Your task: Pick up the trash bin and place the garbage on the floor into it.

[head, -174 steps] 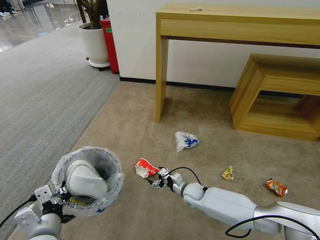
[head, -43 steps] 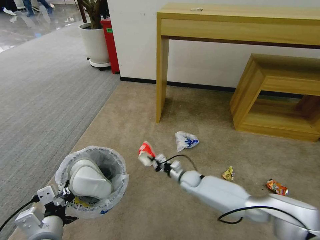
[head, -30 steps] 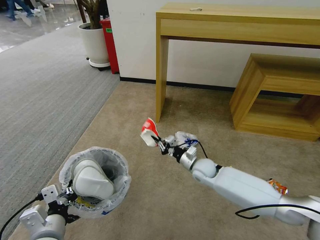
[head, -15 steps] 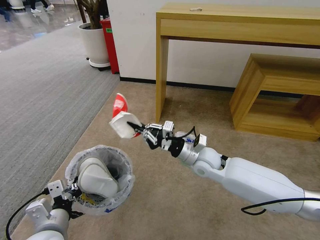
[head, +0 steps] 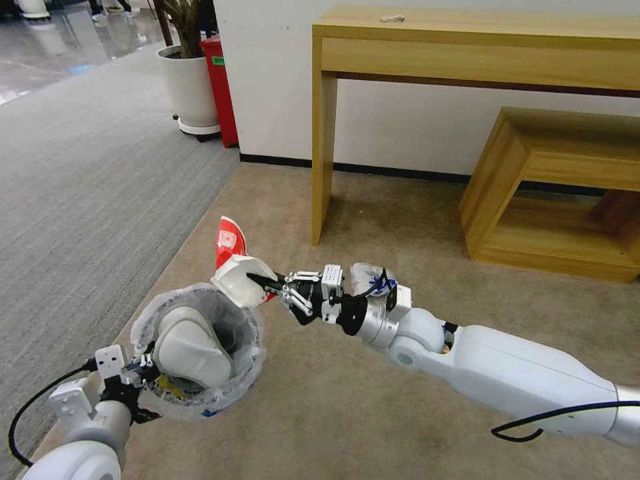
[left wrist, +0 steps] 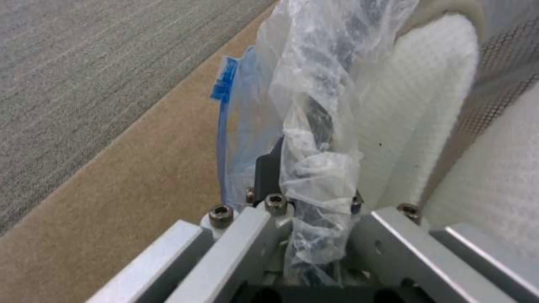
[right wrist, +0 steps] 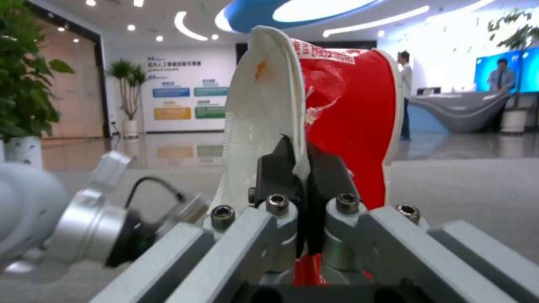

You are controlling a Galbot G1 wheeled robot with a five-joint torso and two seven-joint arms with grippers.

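Trash bin [head: 200, 350] under outstretched right hand [head: 267, 285] pinching cup [head: 237, 270].

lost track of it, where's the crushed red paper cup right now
In the head view the red paper cup is pinched in the right gripper, held in the air at the far rim of the trash bin that the left gripper holds.

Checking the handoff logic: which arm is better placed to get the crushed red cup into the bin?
Right. The right end effector already pinches the red cup at the trash bin rim; the left end effector is shut on the bin's edge, holding it up.
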